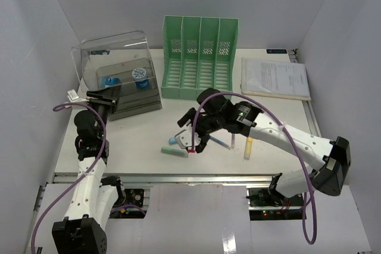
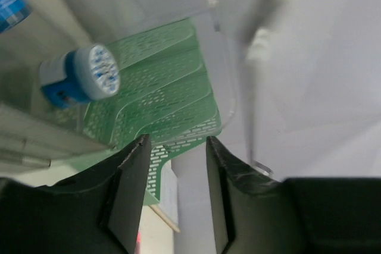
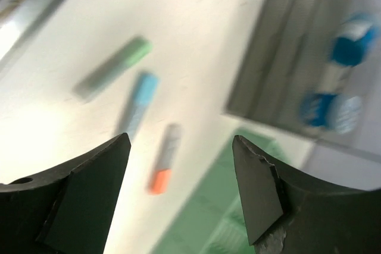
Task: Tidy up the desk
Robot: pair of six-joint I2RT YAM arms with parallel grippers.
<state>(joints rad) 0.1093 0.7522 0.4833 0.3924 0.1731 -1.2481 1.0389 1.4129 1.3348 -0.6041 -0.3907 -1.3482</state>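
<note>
The white desk [image 1: 134, 141] has a silver rail [image 1: 178, 178] along its near edge. A green marker [image 1: 173, 151], a blue marker [image 1: 172, 141] and a grey marker with an orange cap [image 1: 191, 149] lie at its middle. My right gripper [image 1: 190, 140] hovers open and empty high above them. In the right wrist view the gripper [image 3: 180, 140] shows the green [image 3: 113, 66], blue [image 3: 138, 102] and orange-capped [image 3: 165, 159] markers below, blurred. My left gripper [image 1: 106, 95] is open and empty at the front of the clear drawer box [image 1: 125, 81]; the left wrist view also shows this gripper [image 2: 175, 147].
A green slotted file rack [image 1: 199, 57] stands at the back centre. Papers [image 1: 275, 78] lie at the back right. A yellow marker [image 1: 247, 147] and a thin pen [image 1: 223, 143] lie right of centre. Blue and white tubs sit in the box; one shows in the left wrist view [image 2: 80, 78].
</note>
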